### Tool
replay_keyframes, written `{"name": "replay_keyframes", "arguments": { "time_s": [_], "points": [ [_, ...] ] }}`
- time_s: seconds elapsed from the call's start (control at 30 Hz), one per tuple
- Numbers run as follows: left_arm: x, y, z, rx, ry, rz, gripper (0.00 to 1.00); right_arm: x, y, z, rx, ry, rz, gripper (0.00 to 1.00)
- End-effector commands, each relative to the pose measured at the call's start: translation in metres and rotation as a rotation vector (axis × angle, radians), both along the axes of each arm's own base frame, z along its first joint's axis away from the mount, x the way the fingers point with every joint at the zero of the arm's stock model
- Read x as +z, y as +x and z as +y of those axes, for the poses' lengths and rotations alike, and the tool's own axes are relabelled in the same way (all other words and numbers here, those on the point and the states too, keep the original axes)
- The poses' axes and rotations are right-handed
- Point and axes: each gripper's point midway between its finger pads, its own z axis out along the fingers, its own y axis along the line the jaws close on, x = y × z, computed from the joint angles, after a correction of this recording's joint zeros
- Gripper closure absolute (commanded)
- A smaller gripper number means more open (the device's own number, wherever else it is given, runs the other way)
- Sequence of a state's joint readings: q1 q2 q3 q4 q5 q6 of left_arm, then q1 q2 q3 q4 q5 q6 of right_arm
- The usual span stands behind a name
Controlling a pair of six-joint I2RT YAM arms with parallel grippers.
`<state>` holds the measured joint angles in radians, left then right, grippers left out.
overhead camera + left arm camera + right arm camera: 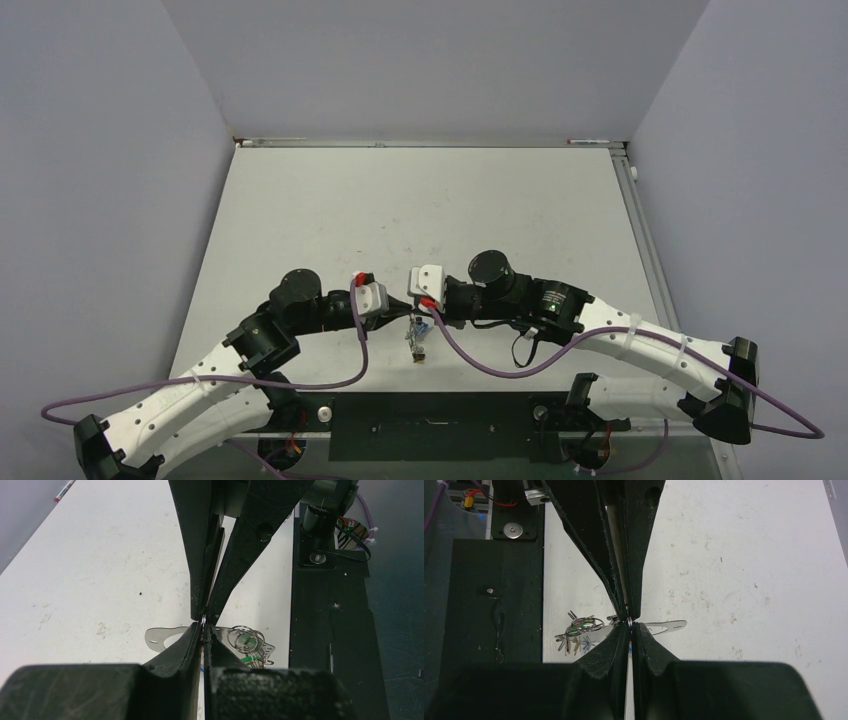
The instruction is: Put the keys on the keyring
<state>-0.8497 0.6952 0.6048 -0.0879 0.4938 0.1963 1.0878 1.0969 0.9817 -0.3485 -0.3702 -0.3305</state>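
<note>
My left gripper (pixel 402 317) and right gripper (pixel 425 311) meet tip to tip near the table's front edge. Both are shut on the same thin silver wire, apparently the keyring, which shows only as a glint between the tips (pixel 204 623) (pixel 630 623). In the left wrist view my own fingers (pixel 192 640) come from below and the right arm's from above. A bunch of keys (pixel 416 343) hangs under the tips. The bunch shows small split rings (pixel 245 637), a green tag (pixel 248 658), key blades (pixel 574 642) and a flat silver piece (pixel 670 626). Most of the keyring is hidden by the fingers.
The black base plate (pixel 430 412) lies right beside the bunch at the table's front edge (pixel 325 630) (pixel 494 595). A purple cable (pixel 480 362) loops from the right wrist over the tabletop. The white tabletop (pixel 420 210) stretches to the back wall.
</note>
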Motion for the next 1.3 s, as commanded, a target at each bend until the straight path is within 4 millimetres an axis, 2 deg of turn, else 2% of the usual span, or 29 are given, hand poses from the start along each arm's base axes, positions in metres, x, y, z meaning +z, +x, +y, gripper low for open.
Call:
{"name": "replay_keyframes", "arguments": {
  "time_s": [0.0, 0.1, 0.13, 0.17, 0.23, 0.3, 0.37, 0.5, 0.67, 0.9, 1.27],
  "points": [
    [0.038, -0.006, -0.003, -0.040, -0.092, -0.084, 1.00, 0.025, 0.008, 0.012, -0.012, 0.099, -0.067, 0.95],
    [0.041, -0.007, -0.001, -0.035, -0.109, -0.095, 0.98, 0.030, 0.009, 0.009, -0.024, 0.128, -0.082, 0.95],
    [0.041, -0.007, 0.000, -0.028, -0.112, -0.099, 0.89, 0.033, 0.009, 0.008, -0.027, 0.143, -0.089, 0.95],
    [0.049, -0.005, 0.002, -0.017, -0.139, -0.123, 0.71, 0.036, 0.009, 0.007, -0.029, 0.158, -0.096, 0.95],
    [0.056, -0.004, 0.005, 0.007, -0.167, -0.143, 0.49, 0.044, 0.007, 0.004, -0.029, 0.191, -0.110, 0.95],
    [0.064, -0.003, 0.010, 0.033, -0.200, -0.155, 0.38, 0.051, 0.006, 0.001, -0.034, 0.222, -0.121, 0.95],
    [0.071, -0.001, 0.015, 0.056, -0.235, -0.167, 0.33, 0.057, 0.004, -0.002, -0.038, 0.257, -0.128, 0.95],
    [0.085, -0.001, 0.022, 0.082, -0.300, -0.185, 0.32, 0.071, 0.001, -0.008, -0.049, 0.329, -0.148, 0.95],
    [0.091, -0.002, 0.023, 0.067, -0.355, -0.177, 0.34, 0.088, 0.001, -0.017, -0.081, 0.414, -0.173, 0.95],
    [0.096, -0.012, 0.016, -0.031, -0.420, -0.129, 0.52, 0.094, -0.011, -0.016, -0.029, 0.482, -0.154, 0.95],
    [0.080, -0.014, 0.004, -0.102, -0.363, -0.091, 0.66, 0.100, -0.019, -0.010, 0.020, 0.534, -0.135, 0.95]
  ]
}}
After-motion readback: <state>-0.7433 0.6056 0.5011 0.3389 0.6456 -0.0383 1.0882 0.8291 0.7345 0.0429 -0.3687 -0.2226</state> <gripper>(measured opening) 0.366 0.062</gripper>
